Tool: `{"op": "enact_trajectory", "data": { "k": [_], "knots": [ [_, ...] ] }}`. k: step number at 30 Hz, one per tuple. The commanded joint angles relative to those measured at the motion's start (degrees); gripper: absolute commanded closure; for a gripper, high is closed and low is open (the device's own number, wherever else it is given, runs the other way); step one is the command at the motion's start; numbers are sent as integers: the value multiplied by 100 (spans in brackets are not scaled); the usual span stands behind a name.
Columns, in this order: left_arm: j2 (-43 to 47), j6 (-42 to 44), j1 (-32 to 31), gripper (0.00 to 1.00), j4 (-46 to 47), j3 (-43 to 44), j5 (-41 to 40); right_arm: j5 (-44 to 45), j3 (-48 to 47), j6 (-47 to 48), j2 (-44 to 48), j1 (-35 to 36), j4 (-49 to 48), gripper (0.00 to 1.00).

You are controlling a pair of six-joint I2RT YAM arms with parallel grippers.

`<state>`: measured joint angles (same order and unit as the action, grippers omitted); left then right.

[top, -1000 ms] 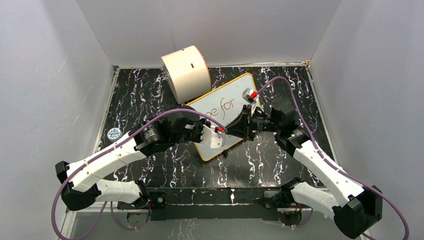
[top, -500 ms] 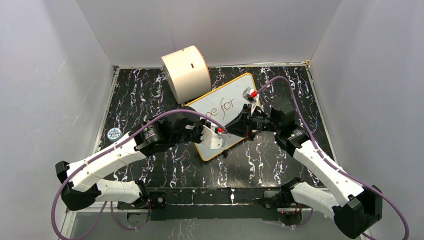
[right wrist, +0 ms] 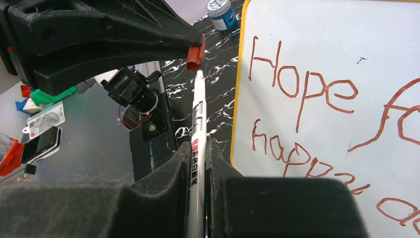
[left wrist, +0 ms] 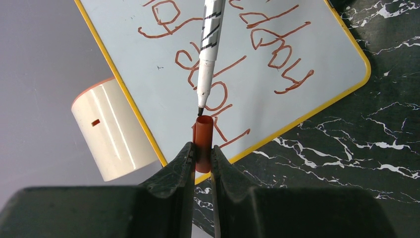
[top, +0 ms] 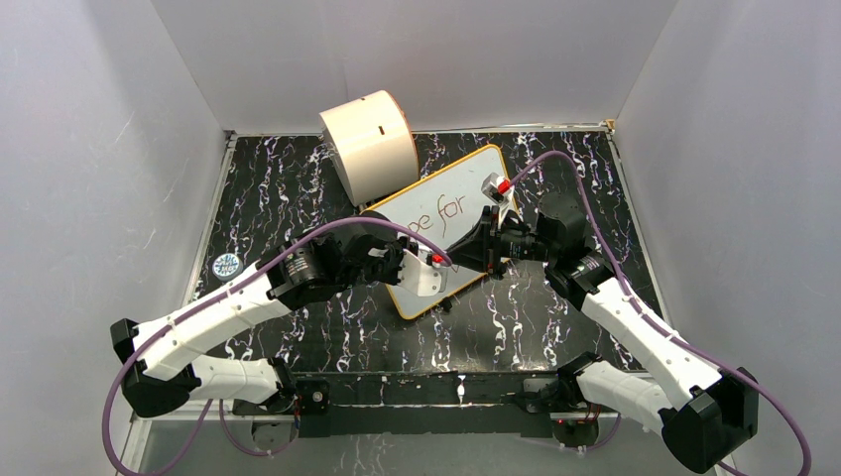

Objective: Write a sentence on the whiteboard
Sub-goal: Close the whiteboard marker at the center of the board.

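From above, the whiteboard (top: 466, 178) lies slantwise on the tabletop (top: 288, 183). Its far left corner touches or slips just under a cream drum (top: 369, 147) that rests on its side. Both arms meet over the board's near half, hiding most of the sentence (top: 436, 213); only "pe for" shows. The left claw (top: 428, 262) comes in from the board's left edge and the right claw (top: 474, 246) from its right edge, tip to tip.

In the left wrist view, the left claw is clenched on a red-brown cap (left wrist: 203, 141), with the open mouth pointing away from the claw. The marker (left wrist: 210, 44) hangs above the board, its long axis nearly in line with the cap's. Its dark nib sits right at the mouth; I cannot tell whether it has entered. Both written lines run across the board beneath it. The drum shows a small slot, and its contents are hidden.

In the right wrist view, the right claw (right wrist: 198, 153) grips the marker barrel lengthwise, nib leading. The cap is straight ahead, just off the board's left edge. "Hope f" reads clearly, with "happ" and more below. A small blue jar (right wrist: 221, 11) with a whitish lid stands beyond the board's corner, closed.

The lettering looks complete, so capping seems to be the step in hand. That needs a straight push along the shared axis, and a slight sideways offset could jam the nib on the rim.
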<state>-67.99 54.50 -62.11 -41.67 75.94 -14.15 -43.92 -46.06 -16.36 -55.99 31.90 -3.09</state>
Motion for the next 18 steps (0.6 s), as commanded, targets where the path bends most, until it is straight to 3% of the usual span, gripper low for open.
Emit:
{"op": "enact_trajectory", "data": {
  "k": [1,18],
  "knots": [
    [-10,43,-38,100,-77,236,10,-169,-210,0,-9,1,-211,100],
    [-97,-37,-38,100,-78,296,-100,-108,-227,112,11,8,-29,100]
  ]
}}
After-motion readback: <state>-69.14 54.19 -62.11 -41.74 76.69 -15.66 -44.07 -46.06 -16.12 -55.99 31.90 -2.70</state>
